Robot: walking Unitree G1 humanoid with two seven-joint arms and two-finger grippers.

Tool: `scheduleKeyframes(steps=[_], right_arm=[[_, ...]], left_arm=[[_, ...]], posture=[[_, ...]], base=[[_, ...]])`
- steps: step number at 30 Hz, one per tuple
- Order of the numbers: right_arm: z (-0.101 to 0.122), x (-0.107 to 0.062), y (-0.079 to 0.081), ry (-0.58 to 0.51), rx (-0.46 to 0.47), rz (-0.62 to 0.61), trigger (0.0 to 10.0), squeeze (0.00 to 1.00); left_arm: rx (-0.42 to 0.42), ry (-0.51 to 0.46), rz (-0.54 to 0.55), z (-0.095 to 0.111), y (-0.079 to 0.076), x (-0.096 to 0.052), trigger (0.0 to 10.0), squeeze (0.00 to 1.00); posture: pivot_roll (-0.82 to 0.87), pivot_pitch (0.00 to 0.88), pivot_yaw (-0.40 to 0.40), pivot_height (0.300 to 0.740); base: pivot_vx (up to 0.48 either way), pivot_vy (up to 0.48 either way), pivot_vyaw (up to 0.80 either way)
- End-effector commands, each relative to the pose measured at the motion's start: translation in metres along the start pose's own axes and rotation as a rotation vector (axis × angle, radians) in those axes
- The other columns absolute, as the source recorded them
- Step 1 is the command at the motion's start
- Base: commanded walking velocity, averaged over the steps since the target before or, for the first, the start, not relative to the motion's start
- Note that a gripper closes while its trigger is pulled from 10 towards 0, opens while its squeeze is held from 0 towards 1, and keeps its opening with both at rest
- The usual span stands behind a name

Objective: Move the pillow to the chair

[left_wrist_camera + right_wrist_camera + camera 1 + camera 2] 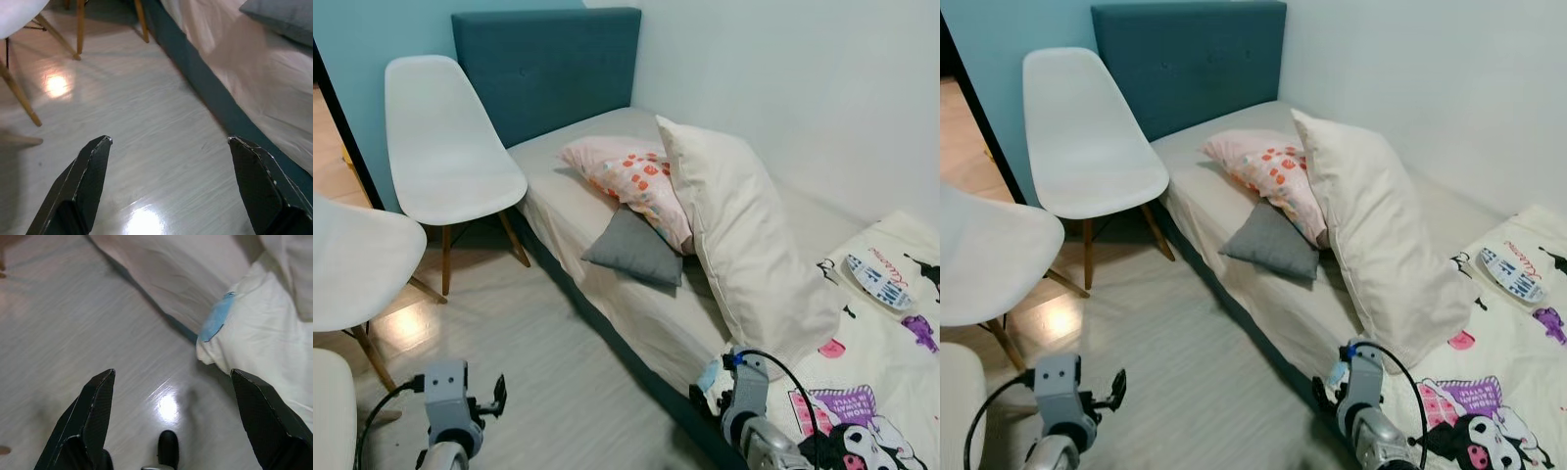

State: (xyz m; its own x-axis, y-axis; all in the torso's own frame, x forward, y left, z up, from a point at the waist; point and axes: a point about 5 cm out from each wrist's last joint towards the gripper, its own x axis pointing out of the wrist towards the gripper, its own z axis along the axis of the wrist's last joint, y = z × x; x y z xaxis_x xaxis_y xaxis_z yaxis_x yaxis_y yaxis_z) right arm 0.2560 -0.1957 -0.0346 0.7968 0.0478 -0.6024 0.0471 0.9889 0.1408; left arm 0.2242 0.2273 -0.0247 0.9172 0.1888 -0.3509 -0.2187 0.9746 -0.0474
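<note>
The big cream fabric pillow (744,240) lies slanted on the bed (570,211). It looks soft and light; I would pinch its near corner. Left gripper (171,188) and right gripper (173,423) hang low, jaws apart, empty. The white plastic chair (445,147) stands across an open wooden floor (538,343).

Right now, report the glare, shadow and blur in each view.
Left wrist view: two bright glare spots on the floor, sharp otherwise. Right wrist view: one glare spot between the open right end effector fingers; the bedding is soft and slightly blurred. Eye views: evenly lit, shade under the grey pillow, glare by the chair legs.
</note>
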Motion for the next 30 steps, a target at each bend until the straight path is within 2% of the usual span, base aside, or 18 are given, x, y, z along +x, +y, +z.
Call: scheduleKeyframes(steps=[1, 4, 8, 14, 17, 20, 24, 29, 30], right_arm=[[0.000, -0.001, -0.004, -0.006, 0.002, -0.016, 10.0, 0.00], [0.008, 0.001, -0.004, -0.028, 0.012, -0.006, 10.0, 0.00], [0.036, 0.007, 0.002, -0.092, -0.041, 0.047, 10.0, 0.00], [0.044, 0.010, 0.008, -0.084, -0.096, 0.055, 10.0, 0.00], [0.045, 0.011, 0.010, -0.082, -0.102, 0.054, 10.0, 0.00], [0.051, 0.012, 0.012, -0.105, -0.088, 0.047, 10.0, 0.00], [0.068, 0.013, 0.010, -0.161, -0.086, 0.049, 10.0, 0.00], [0.080, 0.013, 0.008, -0.190, -0.084, 0.041, 10.0, 0.00], [0.092, 0.014, 0.009, -0.230, -0.100, 0.043, 10.0, 0.00]], left_arm=[[-0.006, 0.011, 0.007, 0.001, 0.002, 0.002, 10.0, 0.00], [-0.018, -0.013, 0.017, 0.010, 0.005, 0.007, 10.0, 0.00], [0.015, -0.049, 0.028, 0.028, 0.008, 0.018, 10.0, 0.00], [0.038, -0.045, 0.033, 0.035, 0.009, 0.025, 10.0, 0.00], [0.035, -0.050, 0.028, 0.037, 0.008, 0.027, 10.0, 0.00], [0.038, -0.090, 0.014, 0.049, 0.007, 0.032, 10.0, 0.00], [0.046, -0.123, 0.012, 0.063, 0.005, 0.039, 10.0, 0.00], [0.040, -0.138, 0.011, 0.071, 0.004, 0.043, 10.0, 0.00], [0.039, -0.150, 0.004, 0.076, 0.003, 0.045, 10.0, 0.00]], posture=[[-0.02, 0.000, -0.077, 0.740], [-0.03, 0.000, -0.074, 0.740], [-0.04, 0.000, -0.068, 0.740], [-0.02, 0.000, -0.072, 0.740], [-0.02, 0.000, -0.075, 0.740], [-0.02, 0.000, -0.075, 0.740], [-0.03, 0.000, -0.067, 0.740], [-0.03, 0.000, -0.060, 0.740], [-0.04, 0.000, -0.050, 0.740]], base=[[0.000, 0.000, 0.00], [0.000, 0.000, 0.00], [0.203, 0.000, 0.00], [0.272, 0.000, 0.00], [0.275, 0.000, 0.00], [0.295, 0.000, 0.00], [0.321, 0.000, 0.00], [0.315, 0.000, 0.00], [0.442, 0.000, 0.00]])
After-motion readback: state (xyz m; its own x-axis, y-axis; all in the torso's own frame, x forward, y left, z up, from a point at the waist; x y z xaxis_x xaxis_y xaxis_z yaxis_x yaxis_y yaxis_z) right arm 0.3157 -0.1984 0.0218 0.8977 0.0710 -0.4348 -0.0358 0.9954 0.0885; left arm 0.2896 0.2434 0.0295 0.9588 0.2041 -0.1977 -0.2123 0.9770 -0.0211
